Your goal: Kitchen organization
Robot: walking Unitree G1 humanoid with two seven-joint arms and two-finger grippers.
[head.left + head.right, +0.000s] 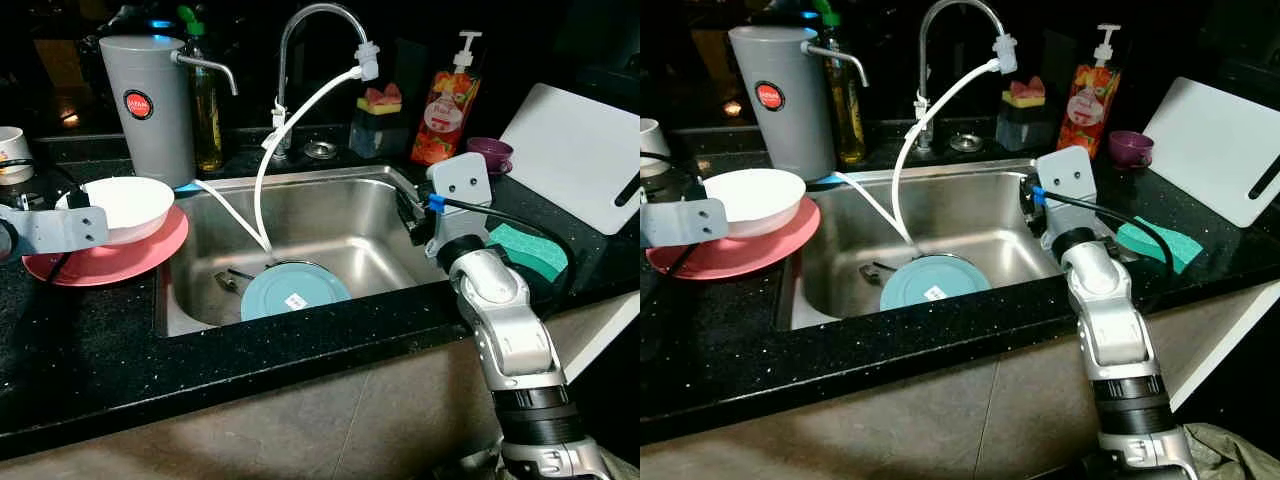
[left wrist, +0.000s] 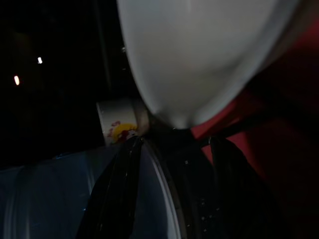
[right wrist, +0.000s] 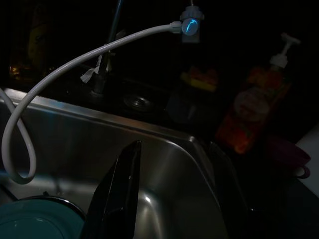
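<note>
Jaws of the left gripper (image 2: 172, 199) stand apart at the white bowl (image 1: 125, 205), which sits on a pink plate (image 1: 110, 255) on the tabletop (image 1: 90, 350). Right gripper (image 3: 174, 199) hangs over the sink (image 1: 340, 215), jaws apart, near a teal plate (image 1: 292, 290) lying inside.

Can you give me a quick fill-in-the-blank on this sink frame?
1. The white bowl sits on a ____ plate.
2. The teal plate lies inside the ____.
3. The white hose runs from the ____ down into the basin.
4. The right gripper hangs over the sink with fingers ____.

Missing: pink; sink; faucet; open
</note>
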